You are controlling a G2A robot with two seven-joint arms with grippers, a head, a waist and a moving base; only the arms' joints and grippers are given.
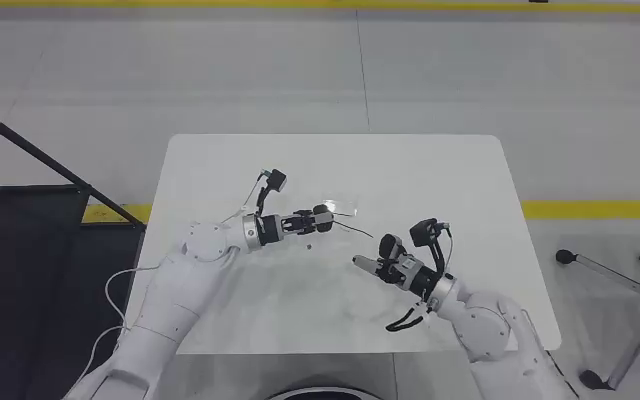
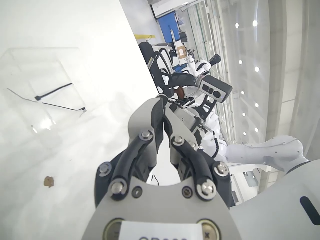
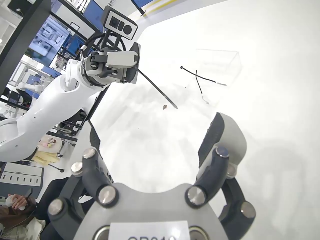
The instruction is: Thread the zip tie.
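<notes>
My left gripper hovers over the middle of the white table, shut on one end of a black zip tie. The free end of the tie slants down toward the table and toward the right arm. My right gripper is a short way from that free end, open, with nothing between its fingers. Two more black zip ties lie crossed in a clear shallow tray.
The clear tray rests just beyond the left gripper. A small brown scrap lies on the table below the held tie. The table's far edge is bare white surface.
</notes>
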